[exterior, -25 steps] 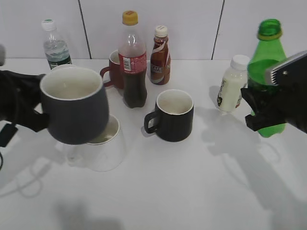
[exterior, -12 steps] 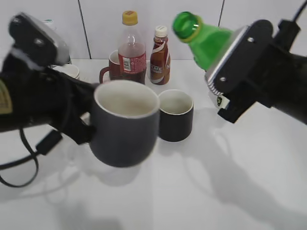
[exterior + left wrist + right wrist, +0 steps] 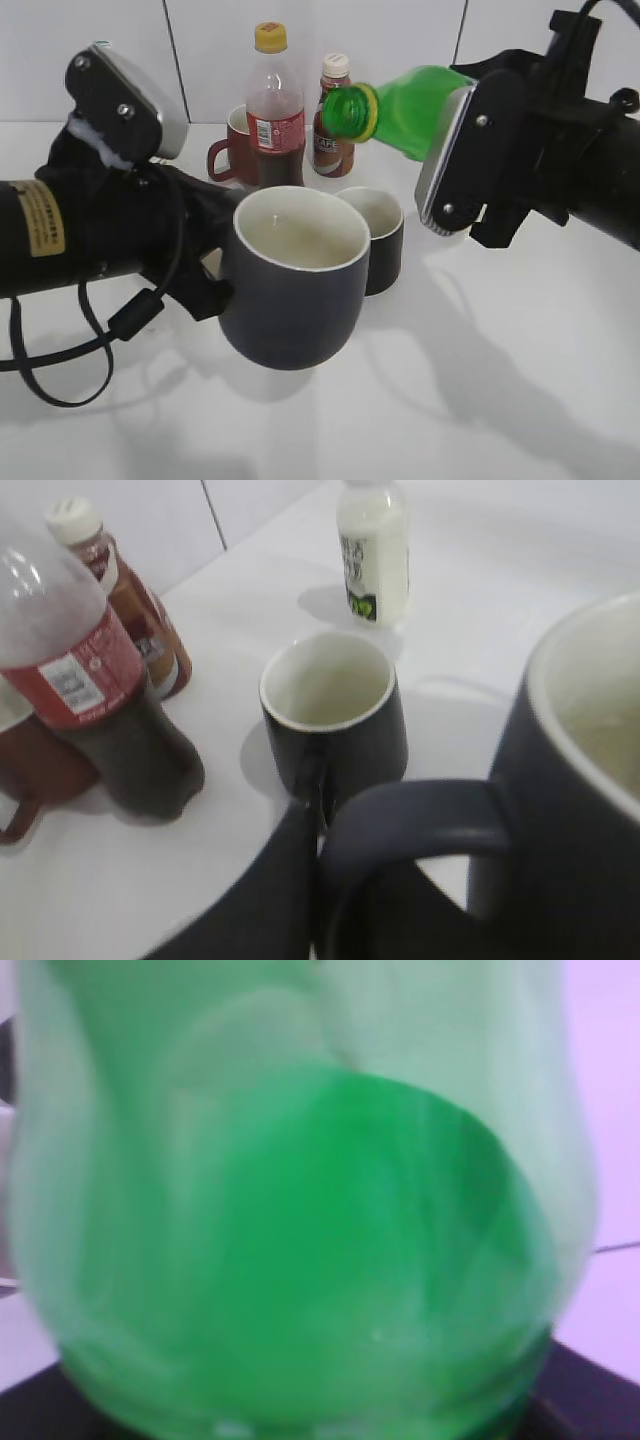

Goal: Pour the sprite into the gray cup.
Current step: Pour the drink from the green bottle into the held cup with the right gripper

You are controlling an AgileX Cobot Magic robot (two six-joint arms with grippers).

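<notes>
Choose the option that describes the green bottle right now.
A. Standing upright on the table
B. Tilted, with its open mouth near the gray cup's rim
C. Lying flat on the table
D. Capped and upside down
B: the green bottle, held in the right gripper, tilts its open mouth toward the raised gray cup.

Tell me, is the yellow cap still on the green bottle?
No, the green bottle has an open mouth with only a yellow ring around its neck.

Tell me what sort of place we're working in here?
Probably a staged test bench, not a real kitchen: a plain white table against a white tiled wall, with a cola bottle, a coffee bottle and spare mugs lined up.
</notes>
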